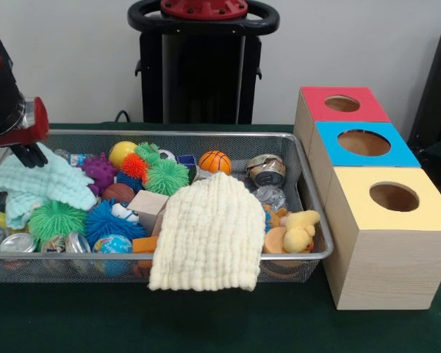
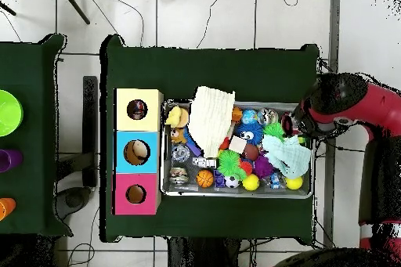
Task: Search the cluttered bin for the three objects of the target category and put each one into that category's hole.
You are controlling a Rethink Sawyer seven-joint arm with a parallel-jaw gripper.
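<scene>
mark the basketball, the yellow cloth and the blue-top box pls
basketball (image 1: 214, 161), front view, middle of the ball
yellow cloth (image 1: 209, 232), front view, centre of the cloth
blue-top box (image 1: 404, 154), front view, blue top right of the hole

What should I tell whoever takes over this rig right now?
Gripper: over the bin's end farthest from the boxes, just above the pale green cloth; it is shut, and nothing shows in it.
Wire bin: still crammed with spiky balls, sports balls, cans and a plush duck; a cream cloth hangs over the front rim.
Red box, blue box, yellow box: nothing visible in the holes.
Done: nothing apparent. Left: all three target items.
</scene>
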